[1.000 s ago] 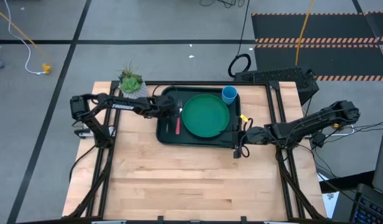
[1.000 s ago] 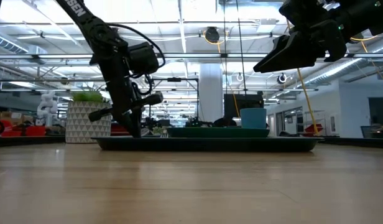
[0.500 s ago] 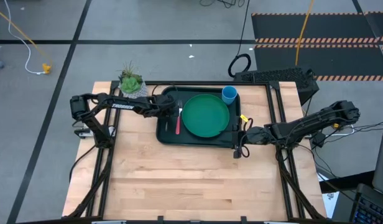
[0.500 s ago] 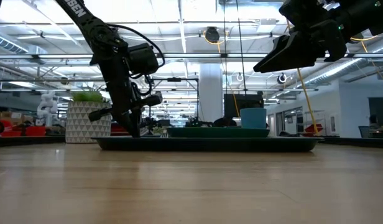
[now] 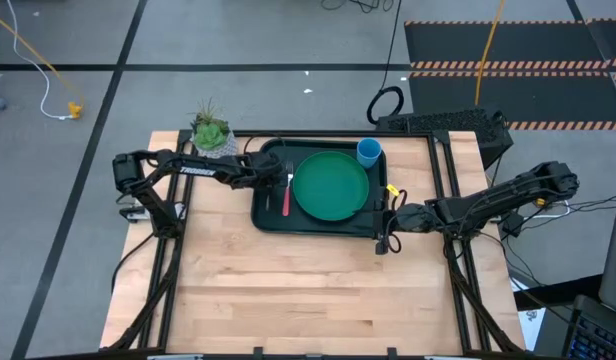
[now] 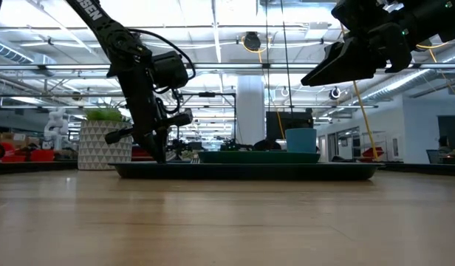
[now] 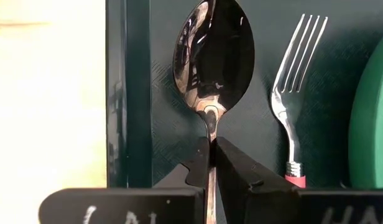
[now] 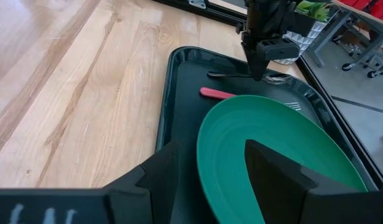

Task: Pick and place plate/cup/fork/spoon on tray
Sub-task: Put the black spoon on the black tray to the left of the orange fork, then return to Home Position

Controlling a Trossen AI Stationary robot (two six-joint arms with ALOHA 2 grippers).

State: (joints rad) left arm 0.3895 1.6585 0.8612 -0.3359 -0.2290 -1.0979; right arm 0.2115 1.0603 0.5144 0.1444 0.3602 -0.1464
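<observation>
The dark tray (image 5: 271, 216) lies at the table's far middle. On it are the green plate (image 5: 331, 185), the light-blue cup (image 5: 369, 152) at its far right corner, and the red-handled fork (image 5: 286, 195) left of the plate. My left gripper (image 5: 275, 177) stands over the tray's left part, shut on the silver spoon (image 7: 213, 53), which lies beside the fork (image 7: 296, 93). My right gripper (image 5: 386, 234) is open and empty, raised over the tray's right near corner; it also shows in the low view (image 6: 320, 74). My left gripper pinches the spoon's handle just behind the bowl (image 7: 210, 124) between its two fingers. The fingers come from above, pointing down (image 6: 158, 151), and lie across the handle. The spoon lies level, low at the tray's floor, with its free handle end (image 8: 219, 74) pointing toward the table's near side.
A white patterned pot with a green plant (image 5: 212, 135) stands on the table just left of the tray's far left corner. Bare wood (image 5: 308, 290) stretches over the table's near half.
</observation>
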